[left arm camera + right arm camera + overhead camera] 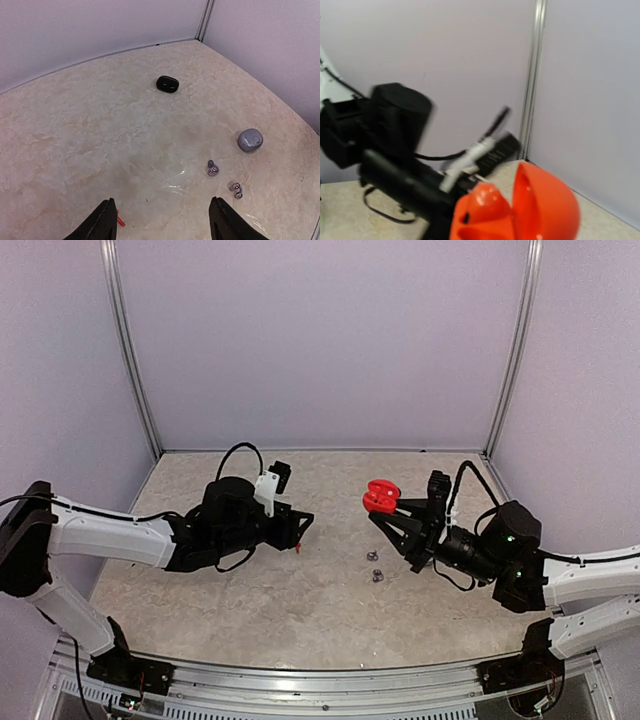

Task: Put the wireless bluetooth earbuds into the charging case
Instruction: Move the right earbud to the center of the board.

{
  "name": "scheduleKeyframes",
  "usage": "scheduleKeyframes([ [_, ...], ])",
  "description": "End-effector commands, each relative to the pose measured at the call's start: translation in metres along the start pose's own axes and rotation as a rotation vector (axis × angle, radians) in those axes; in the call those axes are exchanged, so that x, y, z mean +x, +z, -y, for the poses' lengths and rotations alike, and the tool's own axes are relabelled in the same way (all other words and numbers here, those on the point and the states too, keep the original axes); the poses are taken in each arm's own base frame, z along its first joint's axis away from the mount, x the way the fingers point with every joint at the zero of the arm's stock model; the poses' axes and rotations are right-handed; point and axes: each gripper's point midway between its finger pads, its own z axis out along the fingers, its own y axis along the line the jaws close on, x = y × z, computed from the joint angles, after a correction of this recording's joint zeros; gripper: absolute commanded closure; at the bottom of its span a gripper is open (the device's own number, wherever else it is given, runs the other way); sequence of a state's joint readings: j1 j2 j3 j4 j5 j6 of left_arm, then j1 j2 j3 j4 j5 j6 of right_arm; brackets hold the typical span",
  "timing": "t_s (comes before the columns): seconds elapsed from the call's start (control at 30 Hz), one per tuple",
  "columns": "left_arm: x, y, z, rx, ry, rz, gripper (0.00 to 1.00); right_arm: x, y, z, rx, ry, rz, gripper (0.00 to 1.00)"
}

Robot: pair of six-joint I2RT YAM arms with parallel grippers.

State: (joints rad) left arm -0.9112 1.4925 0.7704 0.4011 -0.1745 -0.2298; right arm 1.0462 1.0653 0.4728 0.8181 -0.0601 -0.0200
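Right end effector [383, 504] is clamped on the open red case [380, 493]. Left end effector [161, 202] has its fingers apart. Both silver earbuds [212, 170] are loose on the surface [100, 130] near the grey case [250, 140], with the black case [167, 83] well beyond it.
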Motion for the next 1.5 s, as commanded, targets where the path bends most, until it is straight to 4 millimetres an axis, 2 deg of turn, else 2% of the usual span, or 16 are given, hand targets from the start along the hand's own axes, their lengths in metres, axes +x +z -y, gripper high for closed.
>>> scheduleKeyframes([
  [0.0,0.021,0.032,-0.012,-0.077,-0.052,-0.177,0.40,0.003,-0.010,0.010,0.044,0.014,-0.014,1.00],
  [0.03,0.035,0.042,-0.016,-0.093,-0.052,-0.228,0.42,0.003,-0.011,0.010,0.047,0.014,-0.013,1.00],
  [0.2,0.072,0.070,-0.035,-0.137,-0.092,-0.381,0.58,0.006,-0.016,0.013,0.061,0.013,-0.019,1.00],
  [0.27,0.087,0.075,-0.043,-0.150,-0.111,-0.432,0.60,0.007,-0.017,0.014,0.065,0.013,-0.023,1.00],
  [0.5,0.114,0.089,-0.055,-0.170,-0.126,-0.525,0.62,0.006,-0.018,0.016,0.073,0.012,-0.021,1.00],
  [0.73,0.129,0.097,-0.063,-0.191,-0.104,-0.578,0.63,0.006,-0.019,0.017,0.073,0.040,-0.017,1.00],
  [0.9,0.138,0.100,-0.068,-0.201,-0.087,-0.615,0.69,0.005,-0.019,0.017,0.073,0.041,-0.014,1.00],
  [1.03,0.145,0.095,-0.069,-0.205,-0.081,-0.642,0.77,0.004,-0.020,0.018,0.075,0.041,-0.012,1.00],
  [1.17,0.149,0.082,-0.069,-0.203,-0.075,-0.665,0.82,0.005,-0.020,0.017,0.072,0.041,-0.014,1.00],
  [1.33,0.160,0.057,-0.066,-0.202,-0.057,-0.721,0.85,0.005,-0.020,0.017,0.072,0.038,-0.015,1.00],
  [1.47,0.176,0.027,-0.058,-0.207,-0.045,-0.782,0.87,0.006,-0.020,0.016,0.067,0.036,-0.015,1.00],
])
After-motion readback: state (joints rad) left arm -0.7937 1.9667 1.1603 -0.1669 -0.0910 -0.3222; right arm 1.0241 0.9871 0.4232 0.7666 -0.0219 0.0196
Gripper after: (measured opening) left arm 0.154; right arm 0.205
